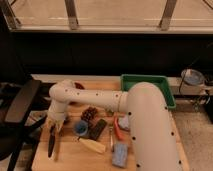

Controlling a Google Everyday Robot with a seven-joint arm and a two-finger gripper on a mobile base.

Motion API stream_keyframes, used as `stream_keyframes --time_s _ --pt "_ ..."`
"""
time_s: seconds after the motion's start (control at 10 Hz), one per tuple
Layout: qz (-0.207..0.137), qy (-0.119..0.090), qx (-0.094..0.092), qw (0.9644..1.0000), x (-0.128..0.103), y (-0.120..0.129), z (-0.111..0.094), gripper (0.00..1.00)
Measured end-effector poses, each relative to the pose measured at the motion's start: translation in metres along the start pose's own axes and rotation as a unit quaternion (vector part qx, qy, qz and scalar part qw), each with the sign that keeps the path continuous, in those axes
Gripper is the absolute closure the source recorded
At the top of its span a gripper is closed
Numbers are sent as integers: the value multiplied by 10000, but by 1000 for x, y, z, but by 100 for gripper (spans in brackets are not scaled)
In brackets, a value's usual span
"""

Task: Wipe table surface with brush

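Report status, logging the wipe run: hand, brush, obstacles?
Hand low over table surface, left side. Brush hangs from it, tip on wood. Blue cup, dark block close right.

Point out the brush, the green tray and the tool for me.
brush (52, 142), camera view, middle of its black shaft.
green tray (169, 94), camera view, on its right rim.
tool (56, 126), camera view, at the brush's upper end, table's left side.

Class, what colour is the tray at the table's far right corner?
Green tray, in the camera view; the end effector is over the table's left side by the brush.
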Motion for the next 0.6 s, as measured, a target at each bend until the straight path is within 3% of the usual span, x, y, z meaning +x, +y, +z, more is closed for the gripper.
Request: stream_keyframes --time_s 0.3,0.6 --pt "-242 -134 -11 9996 -15 -15 17 100" --pt "-246 -186 -45 9995 -40 -4 23 100"
